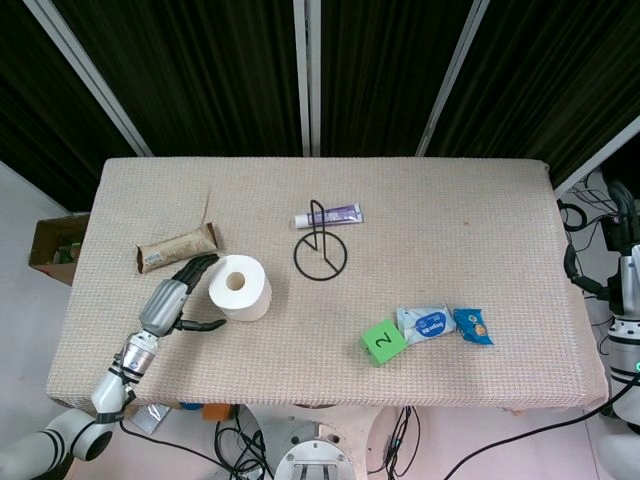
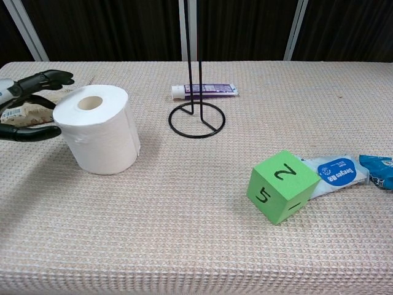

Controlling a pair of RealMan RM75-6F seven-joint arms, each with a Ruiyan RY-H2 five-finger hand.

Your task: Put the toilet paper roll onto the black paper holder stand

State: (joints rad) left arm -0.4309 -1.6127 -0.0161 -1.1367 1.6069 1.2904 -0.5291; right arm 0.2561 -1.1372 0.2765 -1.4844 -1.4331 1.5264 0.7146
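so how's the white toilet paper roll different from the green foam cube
The white toilet paper roll is a round cylinder standing on end with an open core; the green foam cube is square-sided and tilted. The roll is plain, while the cube carries black numbers. The roll sits beside the left hand; the cube leans by a blue-and-white packet. Both rest on the table.

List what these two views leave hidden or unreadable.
- Paper holder stand: chest view's top edge cuts off its post.
- Right hand: head view's right edge crops it; absent from chest view.
- Left hand and toilet paper roll: contact unclear in either view.
- Toothpaste tube: print too small.
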